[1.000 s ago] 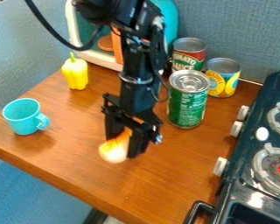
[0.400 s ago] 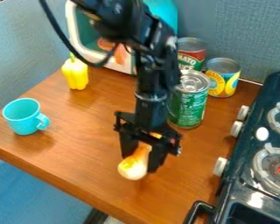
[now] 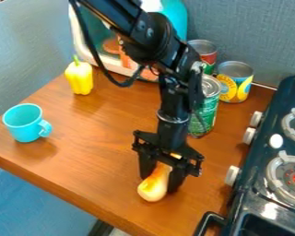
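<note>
Gripper holds the squash between its two fingers, and the fat end pokes out low, near the front edge of the table. Behind it, a green can has white writing; another can has a yellow and blue label.

Black arm bends down from above; pincer hangs, 2 fingers apart.

Toy kitchen, shown by the miniature stove and cans.
</note>
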Controlling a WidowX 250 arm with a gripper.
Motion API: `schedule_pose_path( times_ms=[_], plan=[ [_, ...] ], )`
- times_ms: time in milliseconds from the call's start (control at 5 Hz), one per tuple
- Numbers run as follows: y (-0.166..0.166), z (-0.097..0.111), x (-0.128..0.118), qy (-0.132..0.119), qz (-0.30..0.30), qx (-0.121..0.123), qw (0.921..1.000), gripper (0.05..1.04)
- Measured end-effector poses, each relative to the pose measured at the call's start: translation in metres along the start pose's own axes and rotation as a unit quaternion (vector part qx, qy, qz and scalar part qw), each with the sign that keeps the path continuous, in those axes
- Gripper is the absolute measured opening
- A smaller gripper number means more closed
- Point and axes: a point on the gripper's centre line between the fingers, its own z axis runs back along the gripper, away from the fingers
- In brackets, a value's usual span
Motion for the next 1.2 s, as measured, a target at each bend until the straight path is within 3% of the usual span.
schedule_pose_path(
  times_ms=[200, 400, 600, 800, 1000, 1200],
  plan=[
    [0.0, -0.001, 0.004, -0.002, 0.005, 0.001, 1.0, 0.761],
    [-0.001, 0.002, 0.005, -0.005, 0.014, 0.0, 0.9999, 0.969],
    [0.005, 0.02, -0.008, -0.021, 0.025, 0.008, 0.9994, 0.996],
    [0.01, 0.065, -0.022, -0.062, 0.023, -0.002, 0.9978, 0.997],
    [0.042, 0.094, -0.03, -0.047, -0.01, -0.013, 0.9988, 0.997],
    [0.083, 0.116, -0.039, -0.025, -0.062, 0.003, 0.9978, 0.997]
  ],
)
